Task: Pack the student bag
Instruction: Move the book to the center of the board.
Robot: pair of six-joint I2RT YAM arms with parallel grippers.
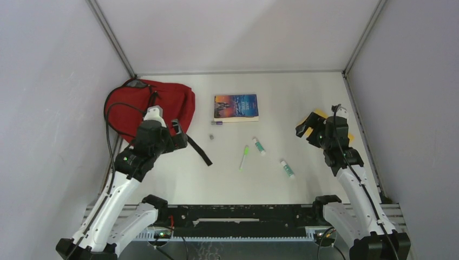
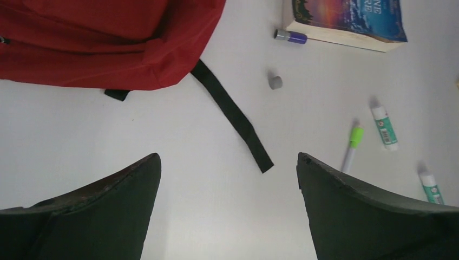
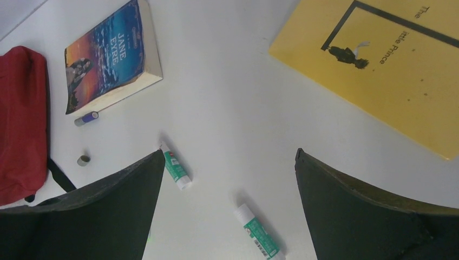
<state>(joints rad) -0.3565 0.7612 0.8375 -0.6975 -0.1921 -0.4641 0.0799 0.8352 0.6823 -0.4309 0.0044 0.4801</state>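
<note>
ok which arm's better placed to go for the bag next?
Left, probably. The left gripper hangs beside the student bag, jaws open and empty. The right gripper sits across the table by the yellow book, far from the bag.

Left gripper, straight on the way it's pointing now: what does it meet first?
Probably bare table: the left gripper, jaws open, aims just beside the black strap's loose end. Depth is unclear, so it could clip the strap.

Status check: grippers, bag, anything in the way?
Left gripper open, empty, near student bag. Right gripper open, empty, by yellow book. Loose black strap lies ahead of left fingers.
</note>
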